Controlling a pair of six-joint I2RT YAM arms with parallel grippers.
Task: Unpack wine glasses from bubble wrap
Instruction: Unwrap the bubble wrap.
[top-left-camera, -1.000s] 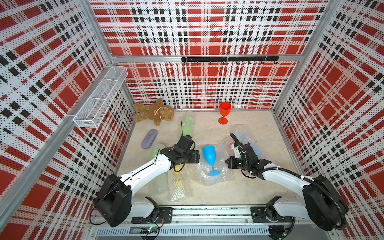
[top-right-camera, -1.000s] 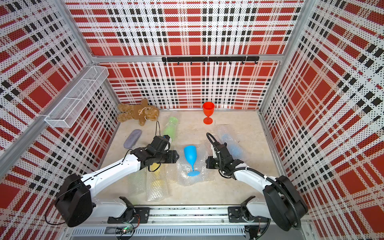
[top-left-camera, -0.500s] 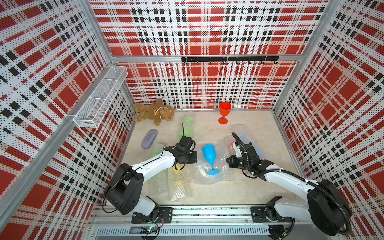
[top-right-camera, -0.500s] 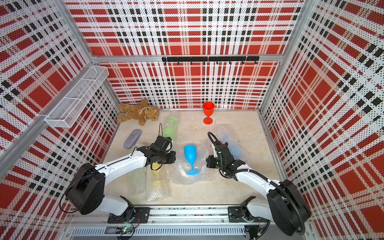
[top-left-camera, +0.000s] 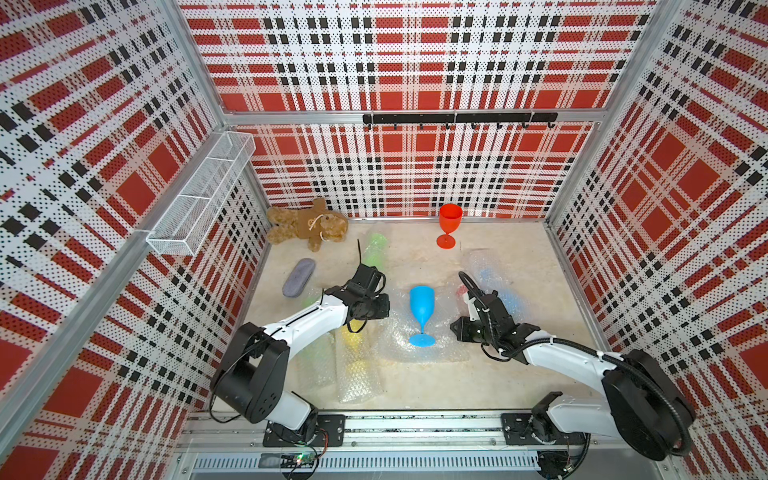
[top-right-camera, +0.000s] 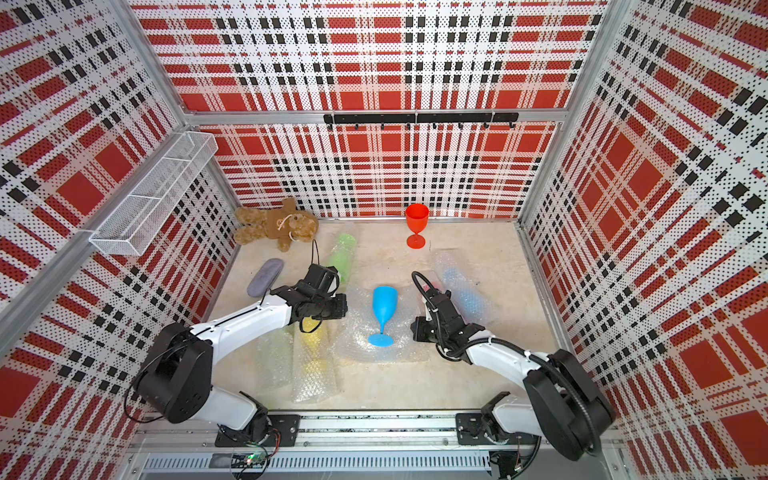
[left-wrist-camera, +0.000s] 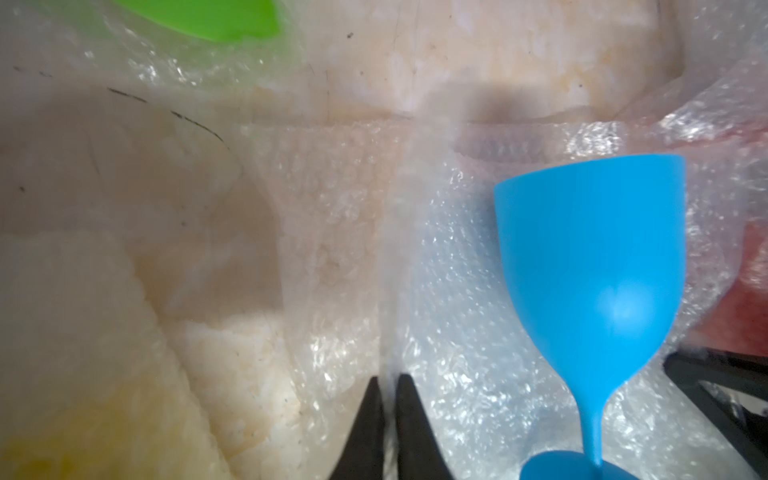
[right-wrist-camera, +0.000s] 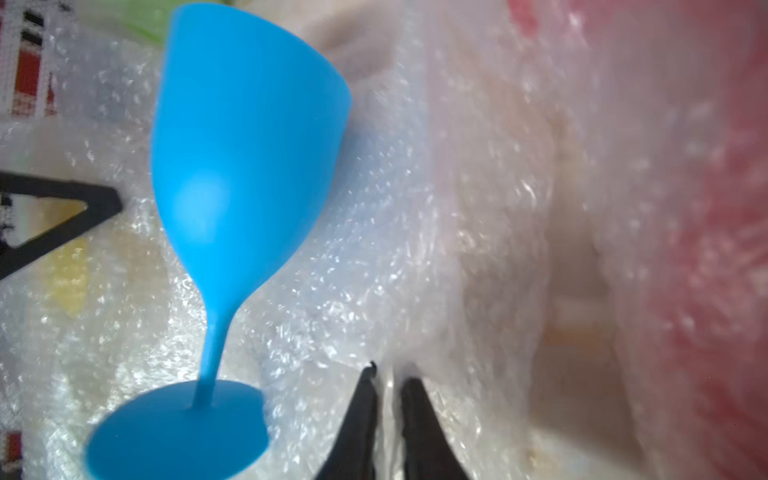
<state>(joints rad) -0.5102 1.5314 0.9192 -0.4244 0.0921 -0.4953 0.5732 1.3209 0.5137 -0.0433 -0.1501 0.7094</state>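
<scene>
Bare blue plastic stemmed goblet (top-left-camera: 422, 311) lying on flattened clear bubble-wrap sheet (top-left-camera: 440, 349) | left gripper (left-wrist-camera: 388, 384) nearly closed, pinching sheet edge | right gripper (right-wrist-camera: 388, 380) likewise.

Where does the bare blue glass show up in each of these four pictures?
Top view: blue glass at centre, on bubble wrap.
Top view, centre.
Left wrist, right side.
Right wrist, left side.
Shared landmark: the bubble wrap beneath it.

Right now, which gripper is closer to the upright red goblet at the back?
Right. The left gripper sits beside the blue goblet's bowl, while the right gripper sits by its foot, slightly closer to the red goblet.
</scene>
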